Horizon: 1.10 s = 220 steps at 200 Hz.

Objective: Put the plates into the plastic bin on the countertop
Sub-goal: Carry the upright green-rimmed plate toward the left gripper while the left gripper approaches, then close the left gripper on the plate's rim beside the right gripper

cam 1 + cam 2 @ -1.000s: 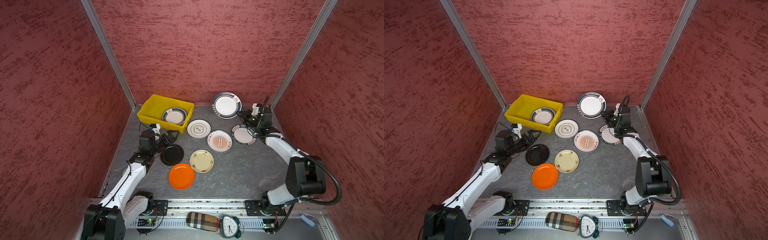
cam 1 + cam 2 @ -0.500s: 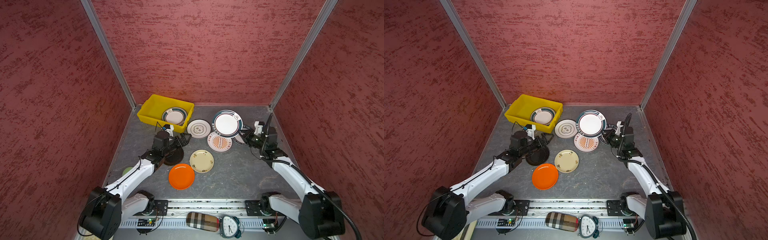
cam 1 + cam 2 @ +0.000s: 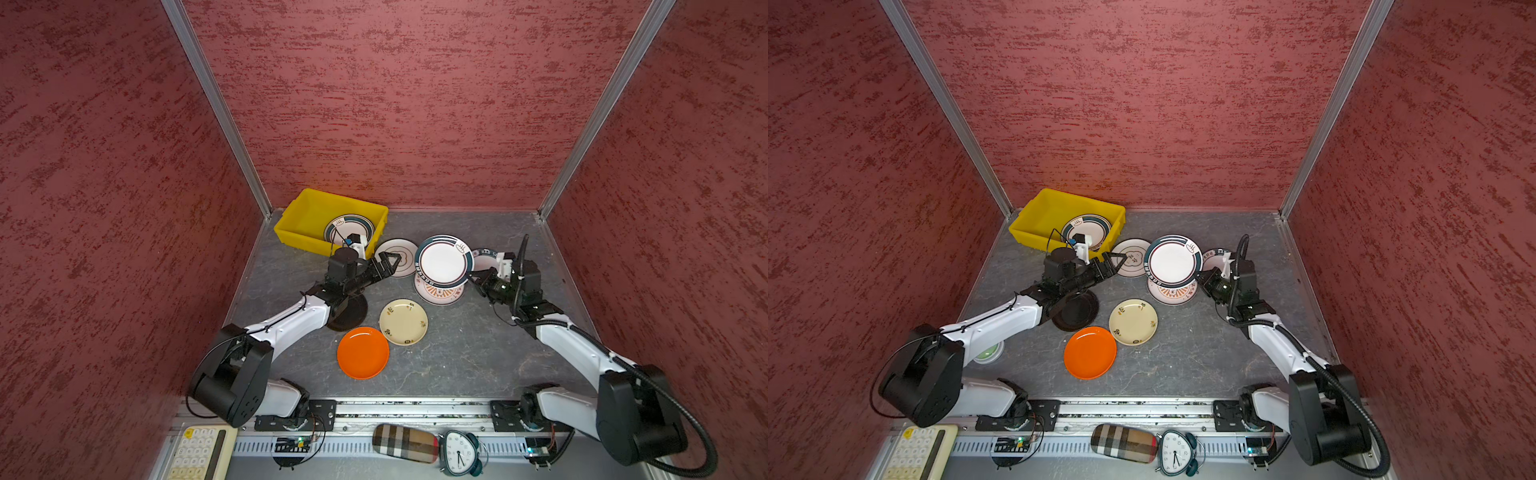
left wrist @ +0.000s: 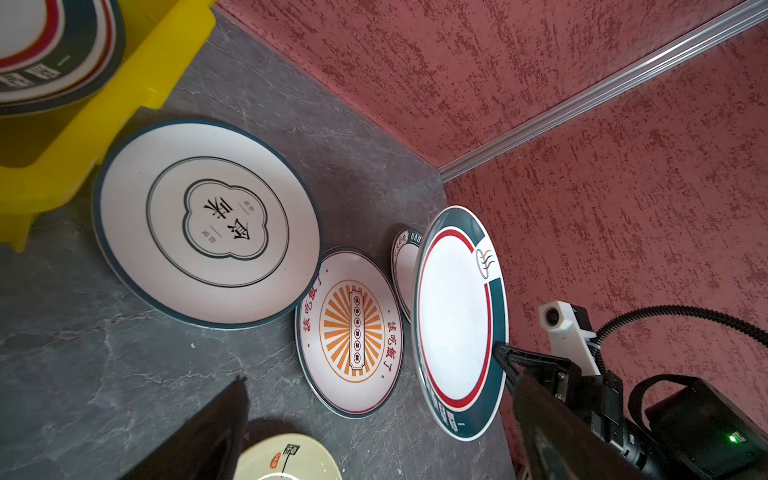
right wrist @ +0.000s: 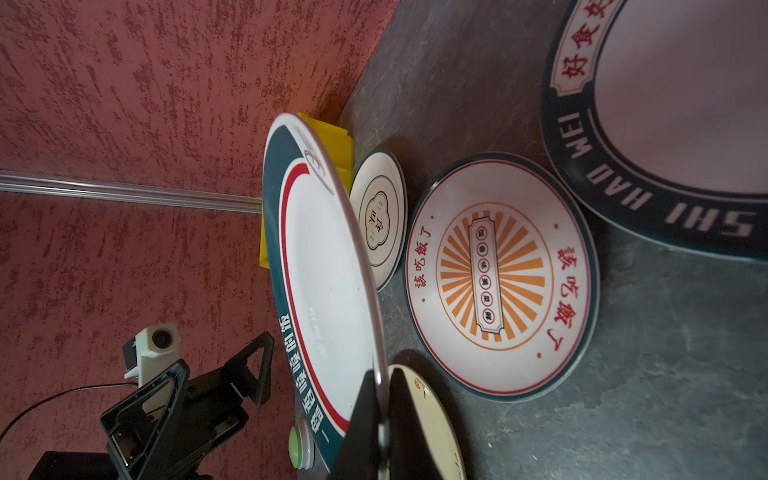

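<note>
Red textured walls enclose a grey stone-look worktop [image 3: 478,353]. One yellow bin [image 3: 303,241] sits in the back-left corner with its long axis along the back wall. One teal-rimmed plate [image 3: 351,226] lies flat inside it.

Six plates lie flat on the worktop:
- cloud-outline plate [image 4: 208,224]
- sunburst plate [image 4: 353,332]
- lettered dark-rimmed plate [image 5: 665,104]
- cream floral plate [image 3: 403,322]
- orange plate [image 3: 363,352]
- black plate [image 3: 353,316]

The right gripper [image 3: 473,277] has its fingers pinched on the rim of a second teal-rimmed plate [image 3: 442,262]. This plate is steeply tilted above the sunburst plate and faces the left gripper [image 3: 390,264], whose fingers gape wide and hold nothing.

White-shelled arms [image 3: 291,326] with black joints, ribbed black cable [image 3: 688,413].
</note>
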Available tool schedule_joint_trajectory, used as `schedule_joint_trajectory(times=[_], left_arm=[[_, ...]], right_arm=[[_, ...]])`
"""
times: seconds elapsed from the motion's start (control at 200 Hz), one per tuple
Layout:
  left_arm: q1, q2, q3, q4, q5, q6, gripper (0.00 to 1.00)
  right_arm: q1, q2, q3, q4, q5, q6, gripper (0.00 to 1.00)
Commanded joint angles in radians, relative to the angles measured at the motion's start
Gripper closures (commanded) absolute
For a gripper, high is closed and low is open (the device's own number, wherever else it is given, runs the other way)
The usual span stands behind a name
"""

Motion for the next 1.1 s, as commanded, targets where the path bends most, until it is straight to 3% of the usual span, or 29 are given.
schedule_joint_trajectory(times=[0.0,0.205,0.406,0.942,1.097], left_arm=[[-0.011,0.044,0.018,0.077,0.035,0.022,0.0],[-0.007,0.104,-0.006,0.218,0.115,-0.016,0.06],[-0.001,0.127,0.018,0.185,0.13,-0.012,0.1],[0.038,0.163,-0.003,0.209,0.167,-0.061,0.2],[0.049,0.181,-0.004,0.255,0.217,-0.091,0.31]], right_arm=[[0.015,0.036,0.018,0.14,-0.039,0.006,1.0],[0.026,0.181,0.039,0.278,-0.113,0.059,1.0],[0.067,0.285,0.05,0.391,-0.126,0.118,1.0],[0.131,0.301,0.11,0.372,-0.113,0.152,1.0],[0.15,0.272,0.101,0.392,-0.127,0.193,1.0]])
